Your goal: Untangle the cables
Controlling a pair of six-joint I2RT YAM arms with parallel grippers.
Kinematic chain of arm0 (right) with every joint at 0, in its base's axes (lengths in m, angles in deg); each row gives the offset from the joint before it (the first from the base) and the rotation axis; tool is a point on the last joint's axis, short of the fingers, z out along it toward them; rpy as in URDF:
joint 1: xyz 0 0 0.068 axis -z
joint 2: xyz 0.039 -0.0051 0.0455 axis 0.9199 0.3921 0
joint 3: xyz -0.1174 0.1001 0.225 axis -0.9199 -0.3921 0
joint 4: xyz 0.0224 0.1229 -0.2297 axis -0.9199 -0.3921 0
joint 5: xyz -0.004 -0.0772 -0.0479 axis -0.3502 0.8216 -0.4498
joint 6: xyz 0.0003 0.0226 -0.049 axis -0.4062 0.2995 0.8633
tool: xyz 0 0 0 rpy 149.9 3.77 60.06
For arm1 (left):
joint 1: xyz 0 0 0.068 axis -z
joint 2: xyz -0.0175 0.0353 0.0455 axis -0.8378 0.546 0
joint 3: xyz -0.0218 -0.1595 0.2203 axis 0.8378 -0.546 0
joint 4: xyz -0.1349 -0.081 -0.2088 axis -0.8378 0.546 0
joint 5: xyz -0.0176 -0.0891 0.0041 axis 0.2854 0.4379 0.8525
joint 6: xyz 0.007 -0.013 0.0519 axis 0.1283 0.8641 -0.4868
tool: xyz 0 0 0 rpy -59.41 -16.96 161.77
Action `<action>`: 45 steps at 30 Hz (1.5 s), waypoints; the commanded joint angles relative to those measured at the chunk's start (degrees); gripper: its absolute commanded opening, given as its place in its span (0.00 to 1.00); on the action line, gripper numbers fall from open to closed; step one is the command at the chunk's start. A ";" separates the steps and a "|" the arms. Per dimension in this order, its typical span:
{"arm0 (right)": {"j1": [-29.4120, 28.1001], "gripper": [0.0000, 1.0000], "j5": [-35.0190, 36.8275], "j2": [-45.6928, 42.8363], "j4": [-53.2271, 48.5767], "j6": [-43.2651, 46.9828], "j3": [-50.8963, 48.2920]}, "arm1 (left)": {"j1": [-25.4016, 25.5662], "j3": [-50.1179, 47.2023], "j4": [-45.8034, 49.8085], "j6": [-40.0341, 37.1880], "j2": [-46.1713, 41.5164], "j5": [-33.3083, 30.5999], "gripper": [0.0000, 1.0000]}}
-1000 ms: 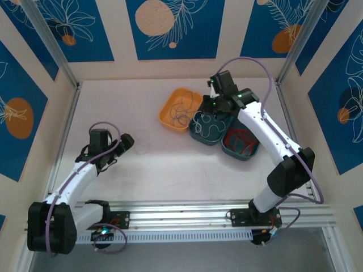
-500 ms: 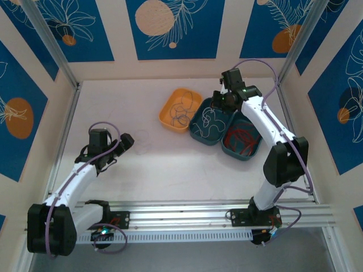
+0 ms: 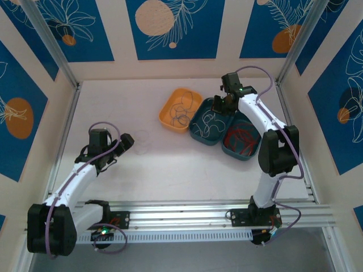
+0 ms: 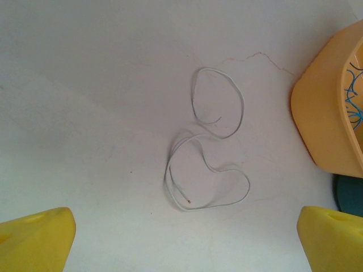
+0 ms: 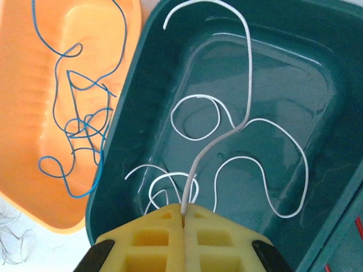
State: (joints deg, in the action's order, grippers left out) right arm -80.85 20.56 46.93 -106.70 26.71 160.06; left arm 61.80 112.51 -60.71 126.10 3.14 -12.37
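Walls (image 3: 170, 28): blue panels with white leaf drawings and orange discs, set between cream strips, close the cell on three sides.
Tabletop (image 3: 170, 164): white and matt, with a few faint hairline marks.
Rail (image 3: 187, 212): aluminium, running along the near edge and carrying both arm bases.
Right arm (image 3: 266, 130): white, reaching to the far side above the trays.
Left arm (image 3: 79, 170): white, low over the left half, well apart from the trays.
Orange tray (image 3: 165, 116): leftmost of three trays, touching its teal neighbour.
Middle teal tray (image 3: 197, 134): between the orange tray and the other teal one.
Right teal tray (image 3: 238, 157): nearest the right arm, pressed against the middle tray.
Right tool (image 5: 184, 214): yellow pads pressed together on one whitish cable, above the middle teal tray's far half.
Left tool (image 4: 182, 241): pads spread wide, nothing between them, hanging over bare tabletop.
Held whitish cable (image 5: 215, 144): runs from the shut pads out over the middle teal tray.
Other whitish cables (image 5: 283, 170): loose curls on that tray's floor.
Blue cables (image 5: 85, 122): a tangle inside the orange tray.
Red cables (image 3: 239, 139): bunched in the right teal tray.
Loose whitish cable (image 4: 210, 167): two open loops on the tabletop, just beside the orange tray, under the left tool.
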 commanded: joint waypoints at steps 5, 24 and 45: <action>0.35 0.00 -0.29 2.63 -2.87 -0.96 -0.50 | -0.68 -0.37 1.49 -0.73 -1.11 0.41 1.00; -2.29 0.39 6.44 -5.97 -4.72 -1.13 -3.01 | -0.71 0.06 1.05 -0.86 -0.58 0.46 1.00; -33.98 0.49 11.44 8.63 -6.53 5.38 13.34 | -0.95 -1.09 2.66 1.57 -1.13 -2.76 1.00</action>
State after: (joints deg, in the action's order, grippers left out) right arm -112.00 30.94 50.93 -109.85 30.03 168.83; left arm 61.77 112.20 -60.40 127.19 3.14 -13.11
